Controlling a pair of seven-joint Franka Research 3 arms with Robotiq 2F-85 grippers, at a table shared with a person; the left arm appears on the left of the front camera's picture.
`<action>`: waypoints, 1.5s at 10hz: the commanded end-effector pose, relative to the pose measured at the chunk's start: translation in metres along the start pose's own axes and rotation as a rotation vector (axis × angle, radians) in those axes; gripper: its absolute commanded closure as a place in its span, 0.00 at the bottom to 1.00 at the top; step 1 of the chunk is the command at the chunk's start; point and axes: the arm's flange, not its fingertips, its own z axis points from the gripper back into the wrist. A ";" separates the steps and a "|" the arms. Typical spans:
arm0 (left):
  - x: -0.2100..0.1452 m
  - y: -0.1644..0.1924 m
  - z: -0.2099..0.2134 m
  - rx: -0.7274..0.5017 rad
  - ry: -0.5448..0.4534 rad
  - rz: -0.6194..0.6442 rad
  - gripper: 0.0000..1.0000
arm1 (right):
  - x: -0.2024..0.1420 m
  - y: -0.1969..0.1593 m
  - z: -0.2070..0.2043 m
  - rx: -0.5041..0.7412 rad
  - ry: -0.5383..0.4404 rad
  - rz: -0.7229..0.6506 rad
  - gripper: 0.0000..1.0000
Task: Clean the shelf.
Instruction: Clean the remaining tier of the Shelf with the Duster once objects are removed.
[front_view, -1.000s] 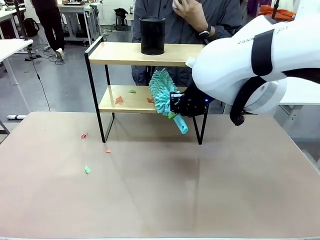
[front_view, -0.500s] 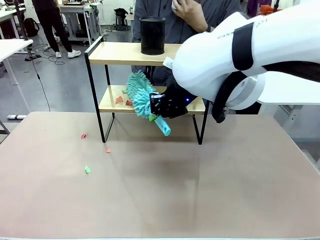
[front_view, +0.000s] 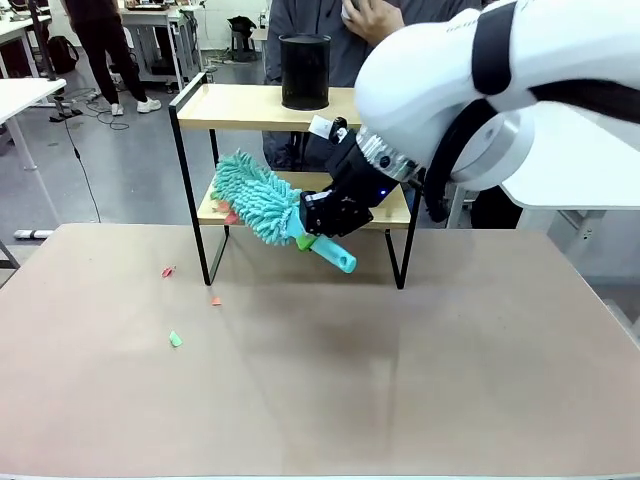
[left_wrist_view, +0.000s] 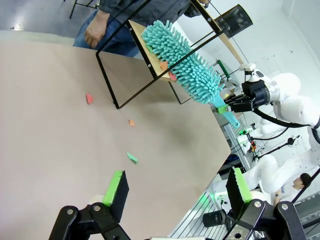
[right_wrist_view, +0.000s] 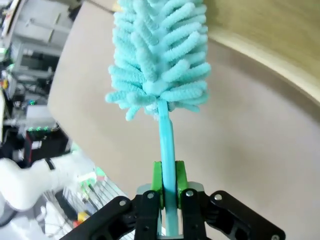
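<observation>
The shelf (front_view: 290, 108) is a two-tier wooden rack in a black frame at the table's far side. My right gripper (front_view: 318, 228) is shut on the handle of a teal fluffy duster (front_view: 255, 197), whose head lies over the left end of the lower board (front_view: 215, 210), above red paper scraps. In the right wrist view the duster (right_wrist_view: 159, 55) rises from between my green pads (right_wrist_view: 157, 179), with the board (right_wrist_view: 270, 30) beyond. My left gripper (left_wrist_view: 175, 192) is open above the table; its view shows the shelf (left_wrist_view: 145, 50), the duster (left_wrist_view: 187, 65) and scraps on the board.
A black cylindrical cup (front_view: 304, 70) stands on the top board. Red, orange and green paper scraps (front_view: 175, 339) lie on the table left of the shelf. A person (front_view: 380, 30) stands right behind the shelf, one hand raised.
My right arm has swept the duster leftward along the lower board, from its middle to its left end, pushing scraps with it. The left gripper stays open.
</observation>
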 end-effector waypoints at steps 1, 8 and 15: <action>-0.002 -0.001 -0.002 -0.019 -0.023 -0.019 0.00 | -0.011 -0.022 0.023 0.071 0.081 0.081 1.00; -0.002 -0.001 -0.002 -0.019 -0.023 -0.019 0.00 | -0.079 -0.080 0.089 0.349 0.341 0.214 1.00; -0.002 -0.001 -0.002 -0.019 -0.023 -0.019 0.00 | -0.178 -0.172 0.200 0.741 0.161 0.165 1.00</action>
